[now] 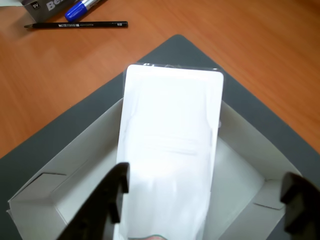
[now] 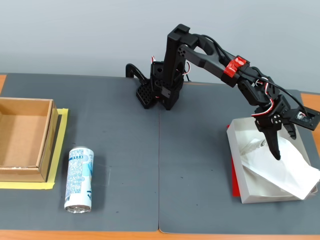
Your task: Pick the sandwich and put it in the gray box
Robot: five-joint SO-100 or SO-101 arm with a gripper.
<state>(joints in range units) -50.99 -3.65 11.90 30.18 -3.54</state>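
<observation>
The fingers are standing spread wide apart, gripping nothing, one on each side of the sandwich in the wrist view. The sandwich is lying tilted inside the gray box, its far end riding over the box's rim at 4 o'clock in the fixed view. The box is sitting on the counter at 4 o'clock from the arm's base. A drink can is lying at 8 o'clock, beside a brown cardboard box.

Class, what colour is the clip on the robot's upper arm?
Red clip, clearest in the fixed view.
</observation>
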